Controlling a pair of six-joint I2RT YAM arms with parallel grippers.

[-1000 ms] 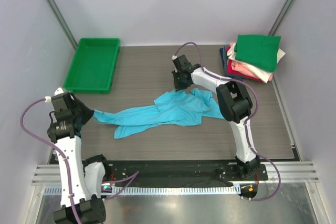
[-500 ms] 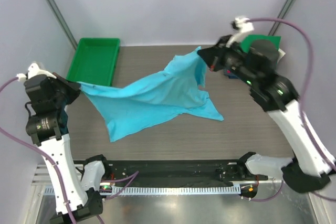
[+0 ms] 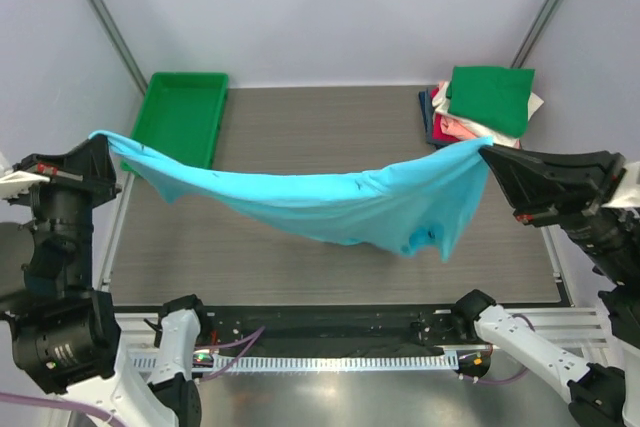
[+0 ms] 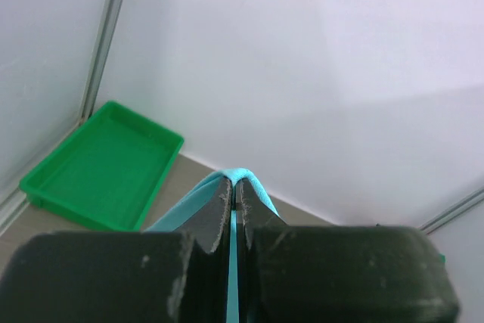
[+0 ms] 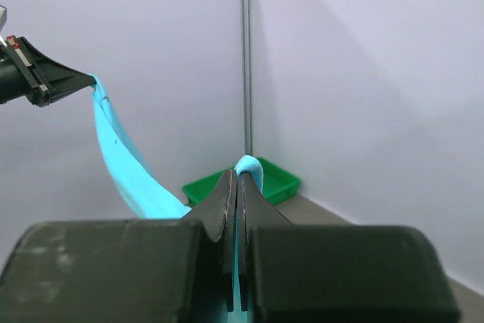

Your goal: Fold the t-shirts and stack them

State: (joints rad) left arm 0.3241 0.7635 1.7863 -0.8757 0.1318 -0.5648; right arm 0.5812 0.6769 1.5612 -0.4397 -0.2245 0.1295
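The turquoise t-shirt (image 3: 340,202) hangs in the air like a hammock. One end is above the near rim of the green tray (image 3: 185,112), and the rest stretches away to the tray's right across the wooden table (image 3: 320,117). The left gripper (image 3: 103,140) has its fingers pressed together on a thin fold of cloth at the tray end. The right gripper (image 3: 487,153) pinches the far end the same way, close to the stack of folded t-shirts (image 3: 490,97), which sits across the table from the tray.

Several things could go wrong from here:

- **Slipping grip:** Each pinch holds only a narrow bit of hem, so more tension between the arms could pull the cloth out of one grip. The shirt would then swing down in a heap.
- **Crooked fold:** The cloth sags between the grippers, not pulled taut, with a loose flap hanging from its lowest part. Laid down like this it would probably crease, and the fold would come out crooked.
- **Snagging on the tray:** If the tray end is lowered where it hangs, the hem may drape over the tray wall or catch on it.
- **Knocking the stack:** A careless sweep at the other end could brush the stack and knock its top green shirt out of line.
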